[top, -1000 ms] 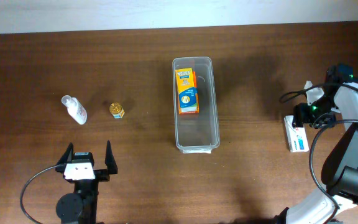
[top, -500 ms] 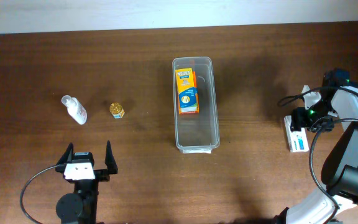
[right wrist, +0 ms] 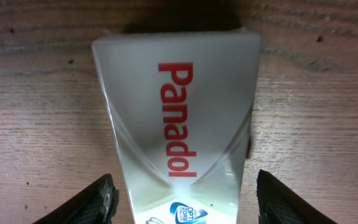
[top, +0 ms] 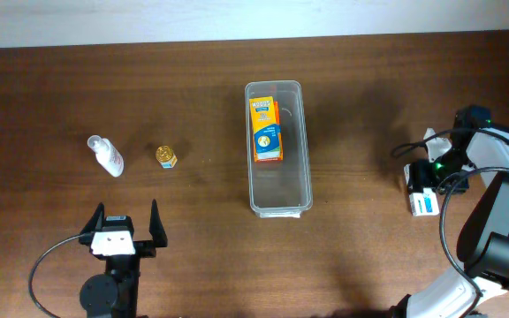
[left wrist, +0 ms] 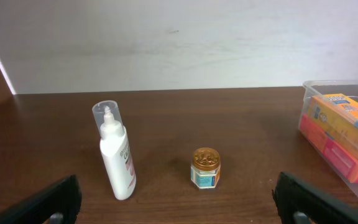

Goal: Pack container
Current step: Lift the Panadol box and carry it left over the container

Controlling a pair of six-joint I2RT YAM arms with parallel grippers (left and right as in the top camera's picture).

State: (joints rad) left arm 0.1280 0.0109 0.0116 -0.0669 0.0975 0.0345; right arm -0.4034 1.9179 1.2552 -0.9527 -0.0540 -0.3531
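- Brown wood table [top: 369, 79] fills the top view, with a white wall [top: 148, 18] along the far edge.
- The container [top: 281, 190] sits in the middle of the table. Its long side runs from the far edge toward the robot.
- An orange box [top: 266, 130] lies in its far end, pointing the same way.
- A spray bottle [top: 106, 155] and a small jar [top: 166, 156] sit well off to the left.
- The right gripper [top: 424, 175] has slid in over the far end of the white box [top: 425, 203]. A second ago it was farther out.
- The left gripper [top: 126, 215] has not moved.
- From the left wrist, the fingers [left wrist: 48, 202] are spread wide, holding nothing. The container pokes in at the right.
- From the right wrist, the fingers [right wrist: 98, 199] are apart, one on each side of the white box, not squeezing it.
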